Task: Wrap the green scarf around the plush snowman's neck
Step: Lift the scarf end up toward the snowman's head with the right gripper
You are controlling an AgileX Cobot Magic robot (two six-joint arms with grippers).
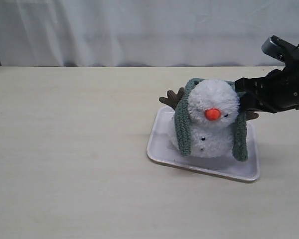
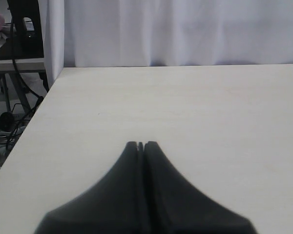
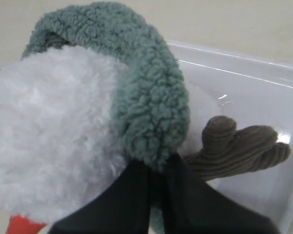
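- Table (image 2: 185, 107) looks pale under the left gripper (image 2: 141, 145); its 2 black fingers (image 2: 129, 165) are pressed together.
- Right of the middle we see the plush snowman (image 1: 212, 122) sitting in a white tray (image 1: 204, 167).
- The green scarf (image 1: 182, 124) goes behind its head (image 1: 213, 102), and 1 end hangs down each side.
- The right gripper (image 3: 158, 163) pinches the scarf beside a brown twig arm (image 3: 234, 146).
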